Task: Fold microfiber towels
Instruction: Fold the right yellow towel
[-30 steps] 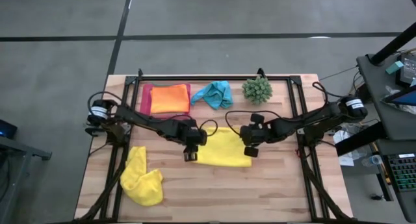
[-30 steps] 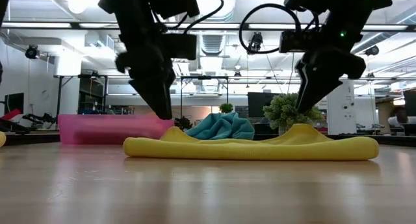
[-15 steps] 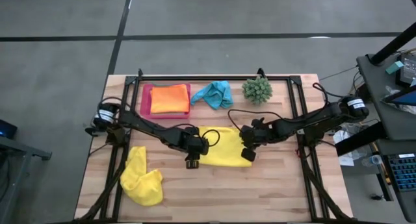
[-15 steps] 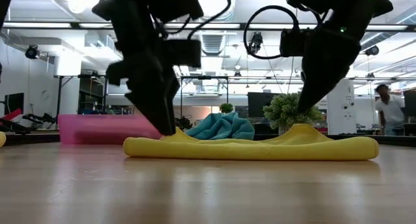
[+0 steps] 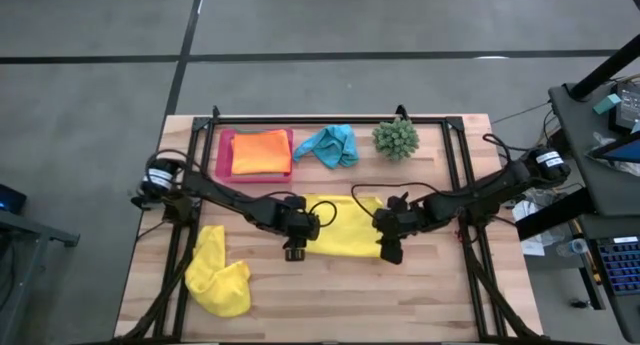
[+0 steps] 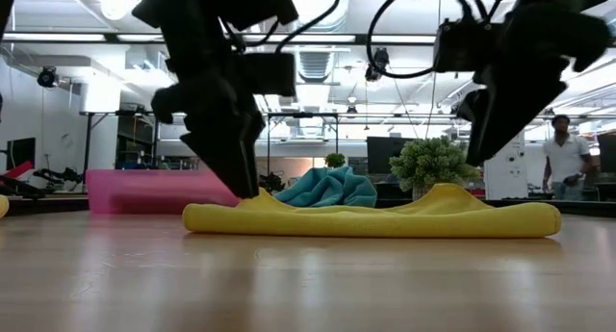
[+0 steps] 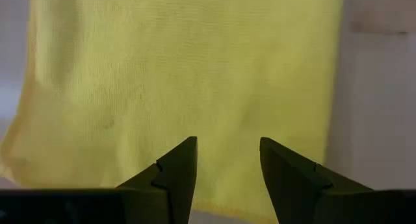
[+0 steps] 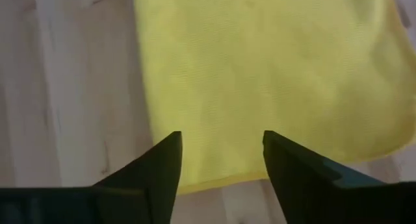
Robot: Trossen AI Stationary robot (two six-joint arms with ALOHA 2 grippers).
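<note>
A yellow towel (image 5: 340, 228) lay spread flat in the middle of the wooden table (image 5: 440, 295), a soft, fine-woven rectangle with gentle humps along its top. The left gripper (image 5: 293, 251) hung over its near left corner, fingers parted with nothing between them, the cloth just ahead of the tips. The right gripper (image 5: 391, 253) stood over the near right corner, likewise spread and empty, the towel's edge just under and ahead of its fingers. A second yellow towel (image 5: 217, 272) sat crumpled near the table's edge, off to the outer side of the left gripper. Well beyond both grippers, a pink tray (image 5: 227, 149) held a folded orange towel (image 5: 262, 151). Beside the tray lay a bunched turquoise towel (image 5: 329, 144), then a green plant ball (image 5: 396, 137).
</note>
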